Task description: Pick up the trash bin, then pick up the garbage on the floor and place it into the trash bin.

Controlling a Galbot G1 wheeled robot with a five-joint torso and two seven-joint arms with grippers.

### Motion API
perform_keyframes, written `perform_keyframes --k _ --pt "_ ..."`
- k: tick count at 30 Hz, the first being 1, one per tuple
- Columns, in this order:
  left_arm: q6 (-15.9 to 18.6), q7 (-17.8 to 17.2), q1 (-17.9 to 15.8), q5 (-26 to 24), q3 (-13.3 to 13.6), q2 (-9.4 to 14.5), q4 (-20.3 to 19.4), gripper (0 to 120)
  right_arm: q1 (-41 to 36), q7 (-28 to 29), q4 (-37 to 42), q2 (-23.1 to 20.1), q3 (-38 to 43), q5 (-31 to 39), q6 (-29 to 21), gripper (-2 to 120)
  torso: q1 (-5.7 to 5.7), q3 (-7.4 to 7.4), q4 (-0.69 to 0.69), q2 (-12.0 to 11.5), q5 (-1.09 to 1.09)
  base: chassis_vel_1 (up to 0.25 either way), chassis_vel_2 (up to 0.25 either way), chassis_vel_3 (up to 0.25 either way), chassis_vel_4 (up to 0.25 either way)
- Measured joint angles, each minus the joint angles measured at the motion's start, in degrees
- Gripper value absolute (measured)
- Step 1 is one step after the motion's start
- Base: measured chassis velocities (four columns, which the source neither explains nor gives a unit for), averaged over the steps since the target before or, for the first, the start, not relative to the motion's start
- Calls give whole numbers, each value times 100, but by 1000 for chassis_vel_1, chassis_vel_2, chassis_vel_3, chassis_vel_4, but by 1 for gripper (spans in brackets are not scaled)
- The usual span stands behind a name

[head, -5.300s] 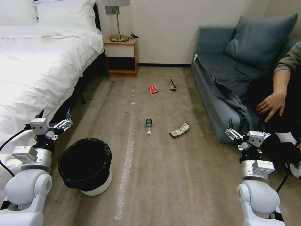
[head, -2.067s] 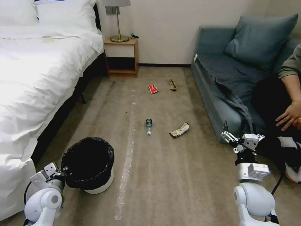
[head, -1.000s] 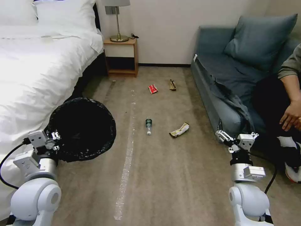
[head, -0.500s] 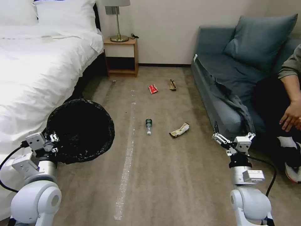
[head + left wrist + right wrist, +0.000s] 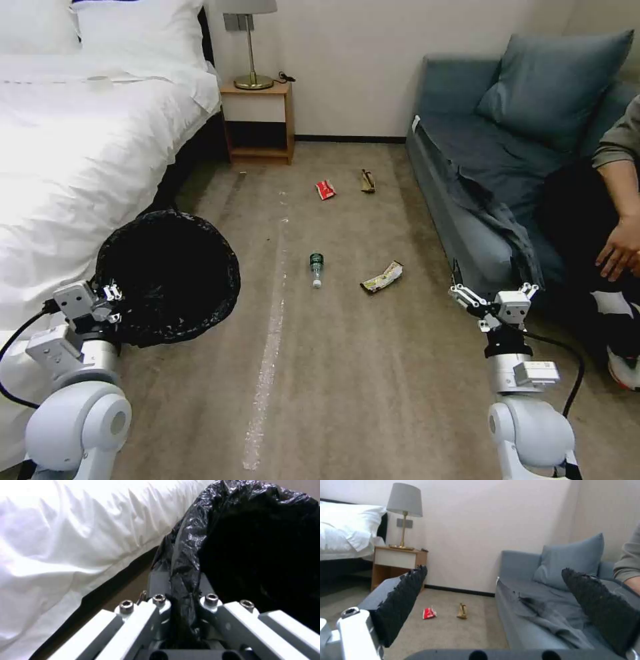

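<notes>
The left pincer [image 5: 110,293] is clenched on the near rim of the round trash bin lined with a crinkled black plastic bag [image 5: 167,277], holding it off the beige carpet floor [image 5: 347,373] beside the white bed [image 5: 67,167], the bin's mouth tipped toward the camera. In the left wrist view the two pale fingers [image 5: 160,600] pinch the bag-covered rim [image 5: 181,580] between them. The left arm is bent low at the robot's left, wrist raised toward the bin. The right arm stands upright at the robot's right, just beside the grey-blue sofa [image 5: 480,167]; its right pincer [image 5: 490,300] is released, the dark pads [image 5: 403,592] spread wide apart with nothing between them. On the carpet ahead lie the clear plastic bottle with a green label [image 5: 316,268] and, near it, the crumpled yellow snack wrapper [image 5: 382,277]; farther off, near the wooden nightstand [image 5: 259,123], lie the small red packet [image 5: 325,189] and the small brown paper wrapper [image 5: 367,180], close to each other.
</notes>
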Motion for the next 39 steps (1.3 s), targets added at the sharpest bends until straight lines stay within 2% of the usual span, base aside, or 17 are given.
perform_keyframes --k 23,39 --pt "20 25 -67 37 7 12 164 4 57 -32 -122 23 34 39 -5 100 0 0 0 0 0 0 0 0 0" --pt "10 121 3 127 -21 10 109 4 4 -66 -62 60 56 32 33 100 0 0 -1 0 0 -67 71 74 -64"
